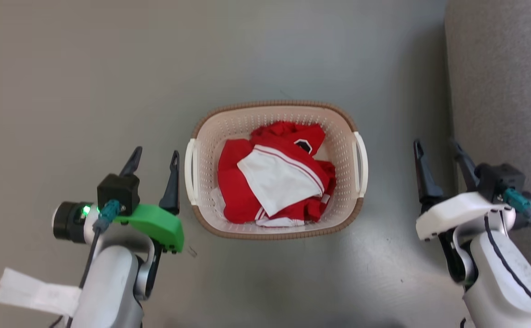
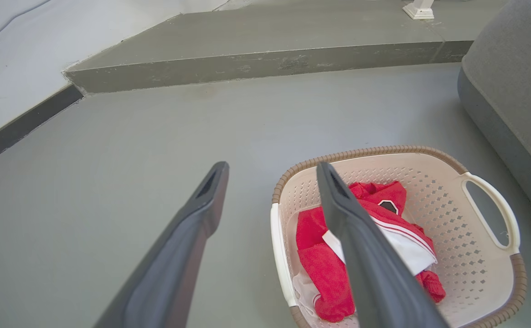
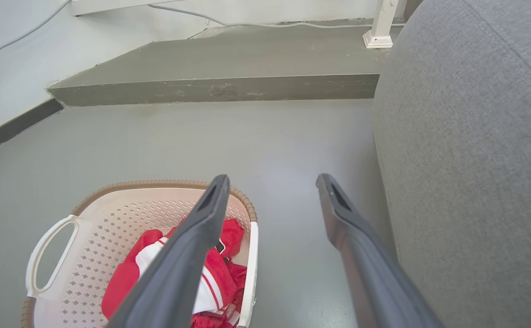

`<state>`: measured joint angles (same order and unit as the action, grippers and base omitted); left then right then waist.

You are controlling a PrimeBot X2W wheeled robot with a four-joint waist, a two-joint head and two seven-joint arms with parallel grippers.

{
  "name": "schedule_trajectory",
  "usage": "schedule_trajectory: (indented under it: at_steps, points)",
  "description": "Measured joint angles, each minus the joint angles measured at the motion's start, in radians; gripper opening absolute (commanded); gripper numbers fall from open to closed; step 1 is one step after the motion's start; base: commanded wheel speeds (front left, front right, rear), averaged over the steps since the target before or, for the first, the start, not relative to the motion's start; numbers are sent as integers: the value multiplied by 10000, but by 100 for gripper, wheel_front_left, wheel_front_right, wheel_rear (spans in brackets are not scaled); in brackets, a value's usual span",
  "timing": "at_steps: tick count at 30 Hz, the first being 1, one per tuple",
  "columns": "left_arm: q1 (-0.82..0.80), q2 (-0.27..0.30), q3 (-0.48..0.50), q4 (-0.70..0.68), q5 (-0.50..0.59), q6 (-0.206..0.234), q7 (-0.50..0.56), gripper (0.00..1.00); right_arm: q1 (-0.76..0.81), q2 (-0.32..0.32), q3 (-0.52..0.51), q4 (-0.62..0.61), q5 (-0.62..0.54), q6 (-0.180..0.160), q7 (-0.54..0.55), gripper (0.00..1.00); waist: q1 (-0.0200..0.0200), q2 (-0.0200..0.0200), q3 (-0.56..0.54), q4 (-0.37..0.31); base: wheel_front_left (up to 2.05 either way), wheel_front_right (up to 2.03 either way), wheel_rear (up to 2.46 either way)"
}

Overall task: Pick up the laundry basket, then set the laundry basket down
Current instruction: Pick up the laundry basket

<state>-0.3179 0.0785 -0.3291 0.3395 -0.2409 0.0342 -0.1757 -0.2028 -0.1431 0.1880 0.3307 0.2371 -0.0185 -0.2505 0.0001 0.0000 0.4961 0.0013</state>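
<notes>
The laundry basket (image 1: 343,136) stands on the grey floor in the middle of the head view, cream and perforated with a brown rim and a white handle on each side. Red and white clothes (image 1: 274,177) lie inside it. My left gripper (image 1: 155,156) is open just left of the basket's left handle (image 1: 189,172), apart from it. My right gripper (image 1: 437,146) is open further off to the right of the right handle (image 1: 361,164). In the left wrist view the basket (image 2: 452,214) sits to the right of my left gripper (image 2: 272,169). In the right wrist view the basket (image 3: 110,218) lies lower left of my right gripper (image 3: 272,180).
A grey upholstered sofa (image 1: 502,91) fills the right side, close behind my right gripper. A raised concrete step (image 2: 256,64) runs across the floor beyond the basket, with a white wall (image 2: 14,59) to the left. Open floor (image 1: 110,68) lies left of the basket.
</notes>
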Motion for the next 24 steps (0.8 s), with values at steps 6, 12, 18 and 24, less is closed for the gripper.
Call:
schedule_trajectory:
  at_steps: [6, 12, 18, 24]
  points:
    - [-1130, -27, 2, 602, -199, -332, 380, 100, -1066, 23, 2, 403, -29, 94, -15, 100, 1, 0, 864, -26, 0, 0, 0]
    - [-2641, -81, -33, 1227, -274, -621, 702, 100, -2205, 69, 10, 909, -29, 217, -31, 100, 1, 0, 1731, -68, 0, 0, 0]
    - [-3711, -157, -50, 2121, -274, -882, 802, 100, -3218, 115, 180, 1653, -121, 441, -40, 100, 2, 0, 2476, -87, 0, 0, 0]
    - [-4312, -240, -102, 3074, -276, -1053, 991, 100, -3784, 222, 495, 2383, -224, 625, -42, 100, 1, 0, 2998, -127, 0, 0, 0]
